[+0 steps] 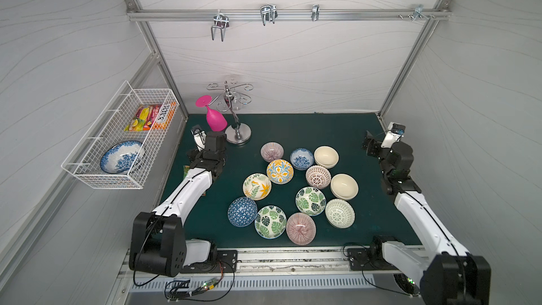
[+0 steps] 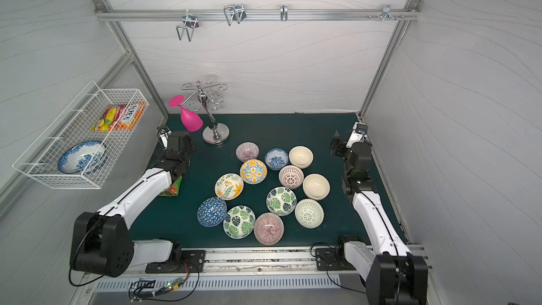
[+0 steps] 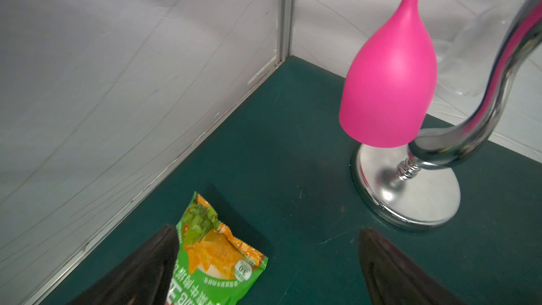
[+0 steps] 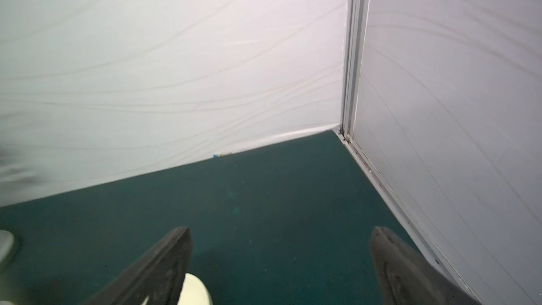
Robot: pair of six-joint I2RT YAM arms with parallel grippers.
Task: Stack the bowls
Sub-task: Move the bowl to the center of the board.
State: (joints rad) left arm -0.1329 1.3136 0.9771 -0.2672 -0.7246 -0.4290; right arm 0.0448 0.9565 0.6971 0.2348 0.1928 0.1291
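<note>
Several small bowls sit upright and apart mid-mat in both top views. They include a pink striped bowl (image 1: 272, 151), a blue patterned bowl (image 1: 301, 158), two cream bowls (image 1: 326, 156) (image 1: 344, 186), a green leaf bowl (image 1: 311, 200) and a white lattice bowl (image 1: 340, 213). My left gripper (image 1: 202, 139) (image 3: 267, 228) hovers open at the back left, away from the bowls, with nothing between its fingers. My right gripper (image 1: 379, 142) (image 4: 280, 228) hovers open at the back right, empty. A cream bowl's rim (image 4: 193, 290) shows beside one of its fingers.
A pink goblet (image 1: 215, 118) hangs on a chrome stand (image 1: 238, 136) at the back left. A green snack packet (image 3: 217, 253) lies on the mat under my left gripper. A wire basket (image 1: 88, 171) on the left wall holds a blue-and-white dish (image 1: 121, 156). Walls enclose three sides.
</note>
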